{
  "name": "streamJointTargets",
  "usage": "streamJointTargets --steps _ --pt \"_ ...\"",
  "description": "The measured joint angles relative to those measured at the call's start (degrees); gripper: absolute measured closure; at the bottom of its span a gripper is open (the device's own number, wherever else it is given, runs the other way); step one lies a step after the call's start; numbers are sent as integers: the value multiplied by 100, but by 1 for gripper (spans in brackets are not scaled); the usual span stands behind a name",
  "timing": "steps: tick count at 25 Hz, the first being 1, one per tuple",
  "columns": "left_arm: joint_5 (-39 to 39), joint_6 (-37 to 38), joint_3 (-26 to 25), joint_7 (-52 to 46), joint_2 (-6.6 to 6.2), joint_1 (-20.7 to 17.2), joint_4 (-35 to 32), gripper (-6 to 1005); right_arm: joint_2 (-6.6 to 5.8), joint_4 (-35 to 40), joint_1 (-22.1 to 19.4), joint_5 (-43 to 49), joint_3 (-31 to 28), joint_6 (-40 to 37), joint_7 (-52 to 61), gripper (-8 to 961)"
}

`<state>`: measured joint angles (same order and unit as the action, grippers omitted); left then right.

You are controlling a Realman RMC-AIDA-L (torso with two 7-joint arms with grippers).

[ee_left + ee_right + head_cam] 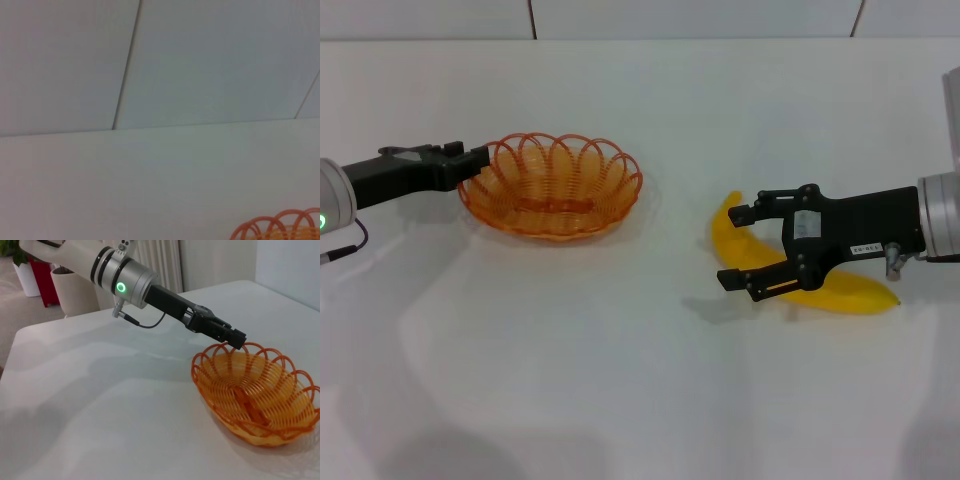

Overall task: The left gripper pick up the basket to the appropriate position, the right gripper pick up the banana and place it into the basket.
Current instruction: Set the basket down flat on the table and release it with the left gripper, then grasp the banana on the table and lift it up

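The orange basket (pixel 552 185) sits on the white table at left of centre. My left gripper (pixel 475 160) reaches in from the left and its fingers are opening at the basket's left rim. The right wrist view shows the same gripper at the basket (pixel 255 390). The left wrist view shows only a bit of the basket rim (pixel 280 227). The yellow banana (pixel 850 288) lies on the table at right. My right gripper (pixel 732 247) is open, with its fingers above the banana, near its left end. The banana is out of the right wrist view.
The white table (pixel 620 380) runs to a tiled wall (pixel 700 18) at the back. In the right wrist view the left arm's silver wrist with a green light (pixel 121 287) shows. Beyond the table edge (pixel 20 335) stand a red pot (pixel 47 282) and curtains.
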<state>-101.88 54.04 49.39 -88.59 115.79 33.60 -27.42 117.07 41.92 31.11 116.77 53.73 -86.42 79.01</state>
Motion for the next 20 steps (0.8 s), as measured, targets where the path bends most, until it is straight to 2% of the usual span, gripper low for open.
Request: streamJointTargets --steps 1,3,9,14,20 --pt "-1 11 0 0 -4 -1 -3 775 0 0 -1 0 0 4 0 64" --pt "-8 37 0 0 -9 -1 -21 601 0 -1 -9 -2 -2 8 0 64" --pt "-18 106 16 3 -7 -107 -246 435 -7 -9 -44 -5 -13 12 0 64" --pt "148 618 197 314 39 -489 -862 439 -9 -9 -44 -6 -19 11 0 64" --pt "209 893 182 474 31 -722 -1109 443 -9 -9 -51 -9 -30 11 0 64"
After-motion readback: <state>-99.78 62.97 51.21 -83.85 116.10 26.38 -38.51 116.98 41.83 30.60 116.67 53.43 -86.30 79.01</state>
